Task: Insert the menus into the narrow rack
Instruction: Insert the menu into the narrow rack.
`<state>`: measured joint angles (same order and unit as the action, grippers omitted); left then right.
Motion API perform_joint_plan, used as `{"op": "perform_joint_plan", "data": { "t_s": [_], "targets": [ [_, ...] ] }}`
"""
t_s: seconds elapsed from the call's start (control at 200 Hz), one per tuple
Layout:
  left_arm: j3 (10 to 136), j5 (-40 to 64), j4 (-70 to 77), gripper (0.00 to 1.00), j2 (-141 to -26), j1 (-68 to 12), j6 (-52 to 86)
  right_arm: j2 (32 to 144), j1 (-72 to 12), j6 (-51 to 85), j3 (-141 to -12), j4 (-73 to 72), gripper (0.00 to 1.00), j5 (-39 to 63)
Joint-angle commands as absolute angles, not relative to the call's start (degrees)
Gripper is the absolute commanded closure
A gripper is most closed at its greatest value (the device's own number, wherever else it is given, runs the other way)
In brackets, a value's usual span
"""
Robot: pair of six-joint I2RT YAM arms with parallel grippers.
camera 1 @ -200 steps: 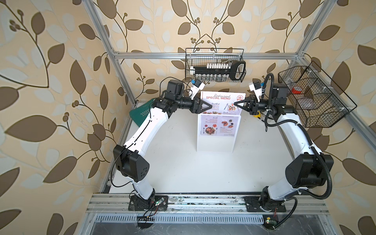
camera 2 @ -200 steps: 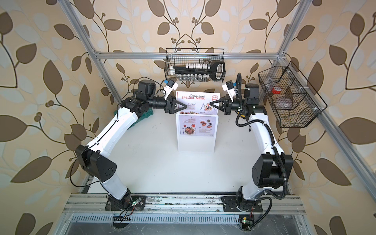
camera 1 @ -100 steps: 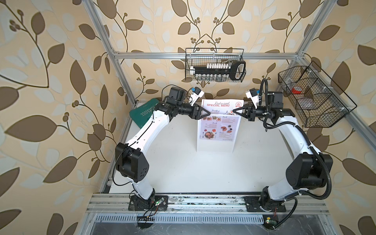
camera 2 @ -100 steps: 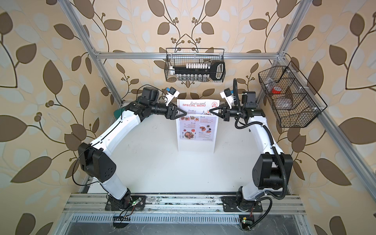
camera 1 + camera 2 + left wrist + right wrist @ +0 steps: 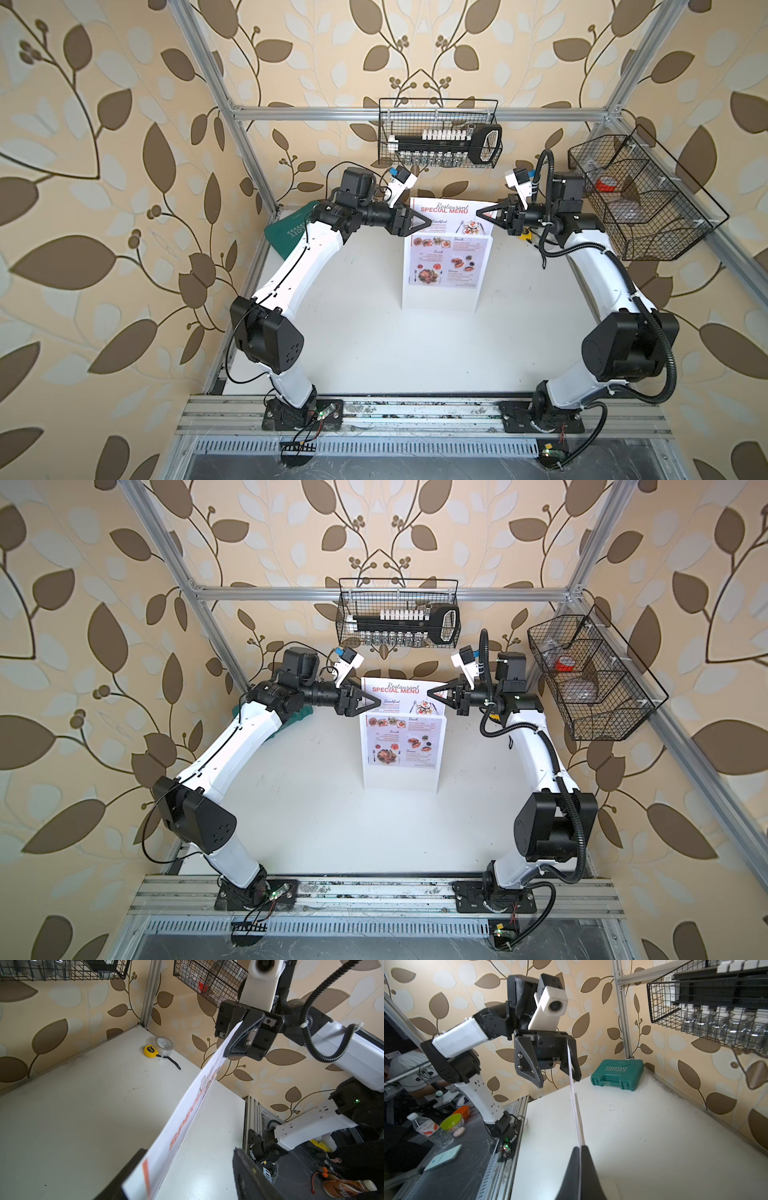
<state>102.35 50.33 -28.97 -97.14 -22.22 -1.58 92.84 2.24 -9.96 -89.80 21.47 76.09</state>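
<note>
The right gripper [image 5: 478,212] pinches the menu [image 5: 449,210]. The left gripper [image 5: 428,221] is released, jaws astride the sheet's edge. The menu's lower part sits in the rack [image 5: 439,299].

White table [image 5: 374,340] bears narrow rack [image 5: 439,297], green case [image 5: 617,1074], tape measure [image 5: 150,1051], tape roll [image 5: 165,1043].

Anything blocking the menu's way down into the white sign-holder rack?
Nothing visible does. The thin white paper menu sheet already sits partly inside the tall white rack; its red-headed top sticks out, right hand shut on one corner, left hand open around the opposite edge.
</note>
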Motion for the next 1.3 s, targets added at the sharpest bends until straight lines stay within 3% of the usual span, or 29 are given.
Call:
{"op": "perform_joint_plan", "data": {
  "t_s": [0.0, 0.45, 0.54, 0.715, 0.85, 1.03, 1.295],
  "targets": [
    [104.0, 50.6, -28.5, 0.34, -97.4, -22.9, -2.8, 94.0, 1.9, -12.2, -90.8, 23.5, 1.0, 77.9],
    [97.2, 49.7, -29.6, 0.33, -93.7, -22.9, -4.3, 92.2, 1.9, -25.7, -85.1, 39.2, 1.0, 76.5],
    [97.6, 49.3, -29.8, 0.33, -93.6, -22.9, -4.5, 91.5, 1.8, -24.2, -84.6, 37.4, 0.85, 75.9],
    [99.4, 49.0, -30.7, 0.32, -94.2, -22.9, -5.0, 93.1, 1.9, -22.6, -91.2, 36.7, 0.78, 75.8],
    [99.9, 49.2, -30.8, 0.33, -94.3, -22.9, -5.0, 94.9, 1.8, -22.0, -94.1, 36.6, 0.82, 76.5],
    [99.5, 49.4, -31.0, 0.33, -94.2, -22.9, -4.9, 95.4, 1.3, -23.6, -92.7, 38.1, 1.0, 75.9],
    [99.0, 48.9, -31.5, 0.3, -93.5, -22.9, -5.3, 95.6, 0.6, -31.0, -90.9, 46.5, 1.0, 72.1]
  ]
}}
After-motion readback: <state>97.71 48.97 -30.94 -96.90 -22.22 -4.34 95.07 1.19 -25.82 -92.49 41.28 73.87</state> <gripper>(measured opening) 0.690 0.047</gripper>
